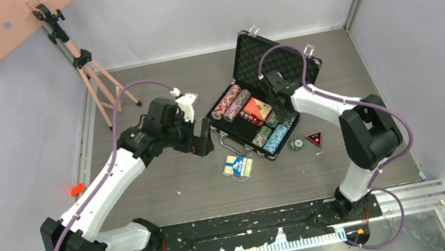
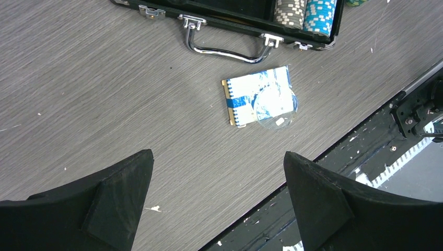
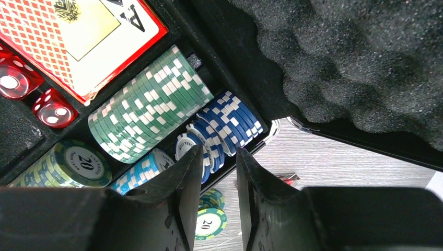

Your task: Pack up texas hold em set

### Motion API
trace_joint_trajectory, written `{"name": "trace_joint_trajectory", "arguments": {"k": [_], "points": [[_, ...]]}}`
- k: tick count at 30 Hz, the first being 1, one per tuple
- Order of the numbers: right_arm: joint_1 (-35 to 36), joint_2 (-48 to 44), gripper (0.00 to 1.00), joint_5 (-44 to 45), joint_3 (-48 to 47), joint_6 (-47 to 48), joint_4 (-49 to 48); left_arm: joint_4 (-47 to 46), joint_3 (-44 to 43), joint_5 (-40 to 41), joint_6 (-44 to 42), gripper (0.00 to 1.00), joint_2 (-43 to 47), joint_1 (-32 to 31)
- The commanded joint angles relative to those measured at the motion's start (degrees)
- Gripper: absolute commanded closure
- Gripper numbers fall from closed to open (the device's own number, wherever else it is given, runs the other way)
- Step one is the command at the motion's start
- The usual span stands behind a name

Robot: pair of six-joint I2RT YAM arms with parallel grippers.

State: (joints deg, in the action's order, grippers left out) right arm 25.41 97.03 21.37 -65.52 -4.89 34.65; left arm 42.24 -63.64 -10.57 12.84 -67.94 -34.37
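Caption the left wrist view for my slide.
Open left tool looking down at blue deck by the case handle.

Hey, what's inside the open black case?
In its slots lie green chips, dark blue chips, light blue chips, a red card deck and red dice. The right claw hides part of the blue rows; anything beneath the deck is covered.
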Motion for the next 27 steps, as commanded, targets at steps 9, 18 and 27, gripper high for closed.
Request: {"name": "trace_joint_trajectory", "arguments": {"k": [9, 18, 27], "points": [[-0.1, -5.0, 0.6, -0.6, -0.7, -1.4, 3.0, -1.0, -3.1, -2.6, -0.6, 0.0, -0.6, 0.2], [-0.2, -2.4, 0.5, 1.4, 0.7, -2.6, 3.1, -0.9, -3.1, -3.7, -0.8, 0.0, -1.2, 0.2], [-0.2, 0.4, 0.46, 7.5, 0.6, -2.5, 2.2, -0.6, -3.2, -3.8, -1.3, 0.0, -1.3, 0.2]]}}
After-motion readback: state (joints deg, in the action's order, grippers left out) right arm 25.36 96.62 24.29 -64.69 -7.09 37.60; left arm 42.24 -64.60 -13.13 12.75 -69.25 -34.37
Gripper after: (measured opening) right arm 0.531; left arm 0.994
